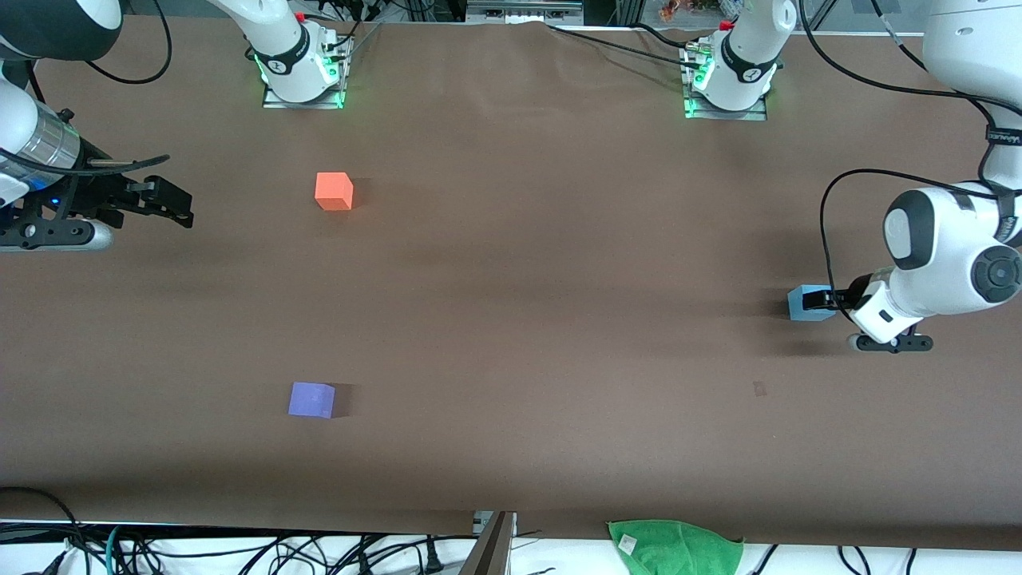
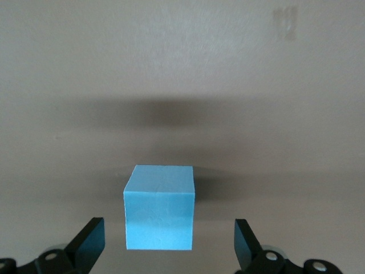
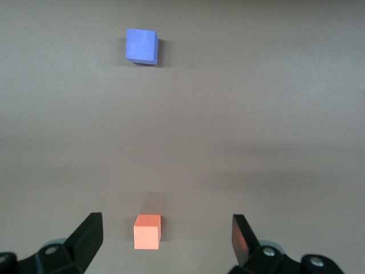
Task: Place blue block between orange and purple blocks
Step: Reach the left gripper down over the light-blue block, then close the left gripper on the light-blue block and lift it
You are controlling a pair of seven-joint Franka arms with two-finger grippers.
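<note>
Right gripper [image 1: 180, 206]: you have it hovering over the table's right-arm end, waiting; fingers spread wide with nothing between them. In its wrist view the 2 fingertips [image 3: 91, 231] frame bare table either side of the orange cube.
Orange block [image 1: 334, 191]: matte orange-red cube, flat on 1 face, edges slightly turned against the table edge. No long axis; all sides look equal.
Purple block [image 1: 311, 399]: matte violet cube, same size, nearer the front camera than the orange one, well apart from it, with bare table between the 2.
Table [image 1: 527, 287]: brown matte cover, faint creases.
Blue block [image 1: 808, 303]: light sky-blue matte cube with crisp edges, toward the left-arm end, well apart from the other 2. No long axis; it sits upright, 1 face square to your wrist camera [image 2: 159, 207].
Left gripper [image 1: 817, 301]: still above the blue block, fingers wide, not yet down around it, gaps visible on both sides, so not clamped.
</note>
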